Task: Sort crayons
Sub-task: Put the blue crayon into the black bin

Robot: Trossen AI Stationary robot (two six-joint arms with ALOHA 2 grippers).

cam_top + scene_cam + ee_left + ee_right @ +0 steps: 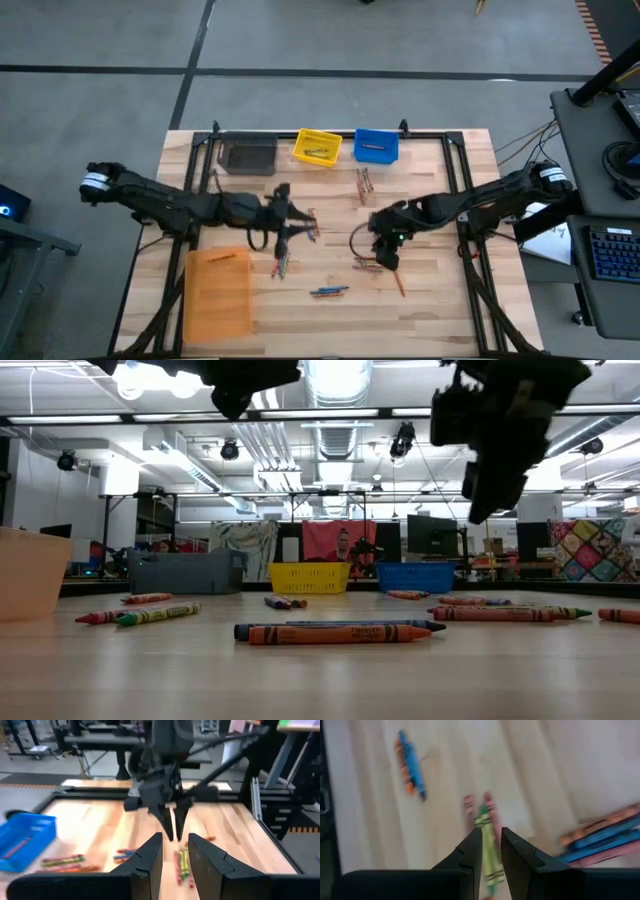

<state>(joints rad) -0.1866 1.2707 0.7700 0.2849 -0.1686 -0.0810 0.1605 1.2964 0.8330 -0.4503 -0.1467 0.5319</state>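
Sorting is judged to be at an early stage. In the high view, the yellow bin (317, 147) at upper centre holds a few crayons and the blue bin (377, 146) just beside it holds at least one; the orange bin at lower left holds a crayon, and the grey bin (248, 157) to their left shows no contents that can be made out. Most crayons (329, 291) lie loose on the bench (430, 300): three below centre, a cluster near the left gripper (300, 222) at centre left, a group under the right gripper (385, 255) at centre right, and a few beneath the blue bin. The left gripper's fingers (150, 865) stand slightly apart and empty, raised off the bench. The right gripper hangs directly over a green crayon (489, 851) flanked by pink ones; its fingers (472, 852) are narrowly parted above it, and they do not grip it. The crayons are thin paper-wrapped sticks in blue, orange, red, pink and green, lying flat, several side by side and touching, seen plainly in the low view.
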